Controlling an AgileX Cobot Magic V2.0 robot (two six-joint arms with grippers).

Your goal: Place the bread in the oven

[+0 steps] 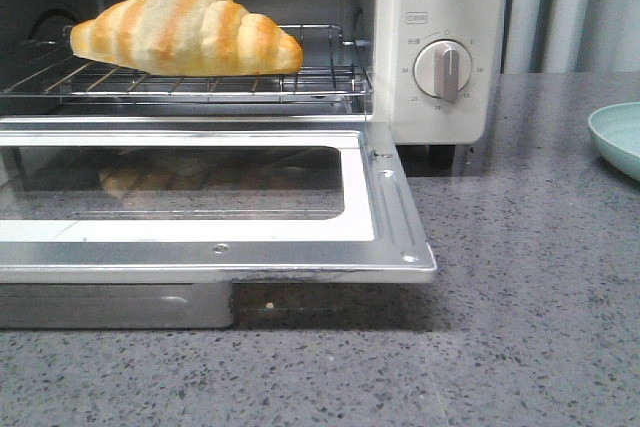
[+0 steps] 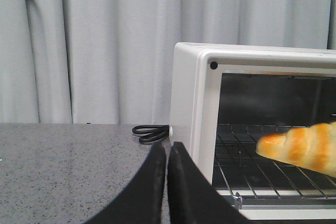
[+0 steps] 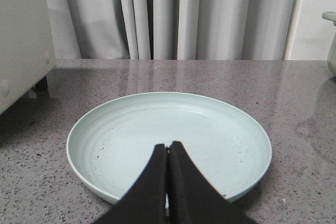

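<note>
The bread (image 1: 190, 31), a golden-orange roll with cream stripes, lies on the wire rack (image 1: 300, 77) inside the cream-white oven (image 1: 440, 107). The oven door (image 1: 390, 197) hangs open and flat, reflecting the bread in its glass. In the left wrist view the bread's end (image 2: 302, 148) shows inside the oven (image 2: 191, 103). My left gripper (image 2: 167, 146) is shut and empty, just outside the oven's left front corner. My right gripper (image 3: 168, 146) is shut and empty above a pale green plate (image 3: 105, 140). Neither gripper shows in the front view.
The pale green plate's edge (image 1: 615, 137) sits on the grey speckled counter right of the oven. A black power cord (image 2: 151, 132) lies coiled behind the oven's left side. Grey curtains hang behind the counter. The oven's side (image 3: 21, 35) stands left of the plate.
</note>
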